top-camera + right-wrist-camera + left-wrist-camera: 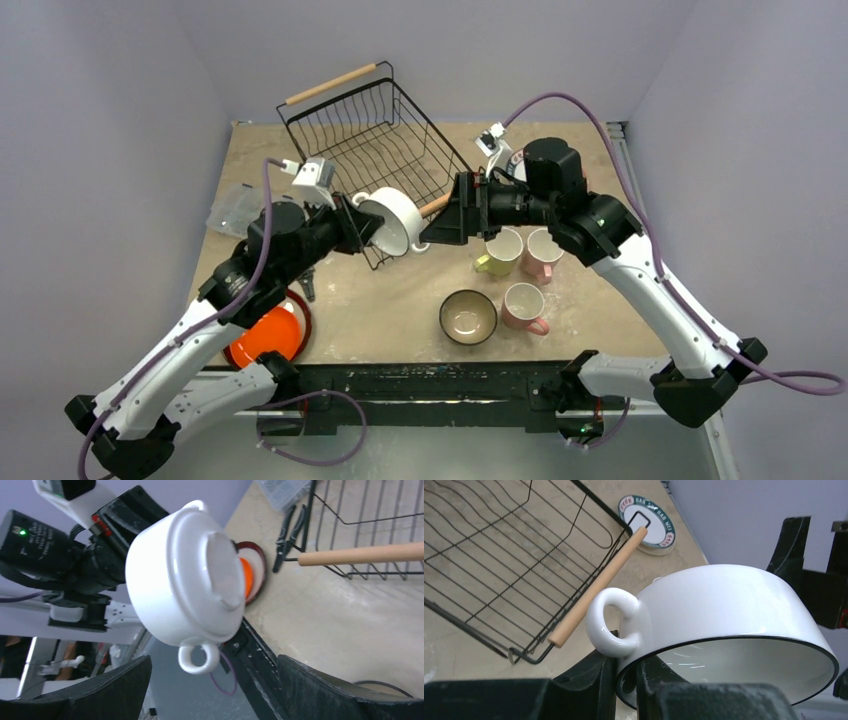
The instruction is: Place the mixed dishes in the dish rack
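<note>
Left wrist view: the white two-handled cup is clamped by its rim in the left pincer and held up beside the dish rack handle. A teal-and-white roll of tape is seen past it. From the right wrist, the cup's bottom is seen, and the right pincer is spread wide. The orange plate is stacked in the dark red-rimmed plate near the counter's near left corner, with black pliers close by.

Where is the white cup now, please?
The white cup is mid-frame in the top view, held by the left gripper beside the rack's near handle, facing the right gripper.
</note>
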